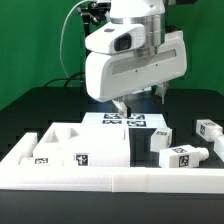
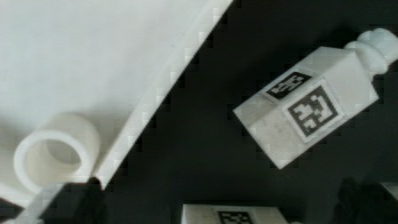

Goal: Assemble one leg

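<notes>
One leg (image 2: 311,100) is seen lying skewed toward the edge of the tabletop (image 1: 30,110) on the exterior view's right, and since the pincer (image 1: 122,104) is held wide open, empty and unaligned with it, the leg could be twisted or knocked aside on closing.

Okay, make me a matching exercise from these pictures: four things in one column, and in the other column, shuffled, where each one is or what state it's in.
Column one:
1. gripper
2. marker board
3. large white panel
4. legs

Column two:
a. in the exterior view's lower left
b. open, fingers wide apart
c. lying loose on the table at the exterior view's right
d. flat on the table beneath the arm

Pairs: 1-b, 2-d, 3-a, 4-c
</notes>
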### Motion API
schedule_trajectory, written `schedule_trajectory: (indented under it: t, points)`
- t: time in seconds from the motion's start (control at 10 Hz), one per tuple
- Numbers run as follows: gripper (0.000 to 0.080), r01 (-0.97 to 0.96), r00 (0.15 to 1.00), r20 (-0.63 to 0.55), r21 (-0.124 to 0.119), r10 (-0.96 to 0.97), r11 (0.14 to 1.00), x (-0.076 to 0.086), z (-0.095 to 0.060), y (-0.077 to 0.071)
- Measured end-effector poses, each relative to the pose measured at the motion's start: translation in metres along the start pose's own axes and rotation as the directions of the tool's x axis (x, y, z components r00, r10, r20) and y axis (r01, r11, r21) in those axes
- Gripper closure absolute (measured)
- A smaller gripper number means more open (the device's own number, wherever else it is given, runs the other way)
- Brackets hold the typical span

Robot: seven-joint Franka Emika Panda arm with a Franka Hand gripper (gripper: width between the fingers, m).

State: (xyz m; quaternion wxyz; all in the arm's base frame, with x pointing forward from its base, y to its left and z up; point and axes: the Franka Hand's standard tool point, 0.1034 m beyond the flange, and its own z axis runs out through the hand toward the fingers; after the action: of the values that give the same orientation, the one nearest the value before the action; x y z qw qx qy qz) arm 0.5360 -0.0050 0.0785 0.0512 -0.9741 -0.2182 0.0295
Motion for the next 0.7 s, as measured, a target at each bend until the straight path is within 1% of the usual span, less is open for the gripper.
schedule_trajectory:
  t: [0.1, 0.2, 0.3, 0.6, 0.7]
  points:
    - [0.0149, -0.145, 0.989, 0.009, 0.005, 0.145, 0.989, -0.003, 0.0066, -0.0048]
    - [0.0149, -0.261, 0.965, 0.015, 0.006, 0.261, 0.965, -0.0011, 0.0114, -0.0074]
    - [0.0149, -0.298, 0.954, 0.012, 0.007, 0.298, 0.954, 0.0002, 0.0134, -0.0077]
    - [0.0149, -0.462, 0.887, 0.013, 0.013, 0.461, 0.887, 0.0014, 0.0132, -0.0099]
    - [0.0149, -0.532, 0.847, 0.015, 0.018, 0.532, 0.847, 0.002, 0.0136, -0.0112]
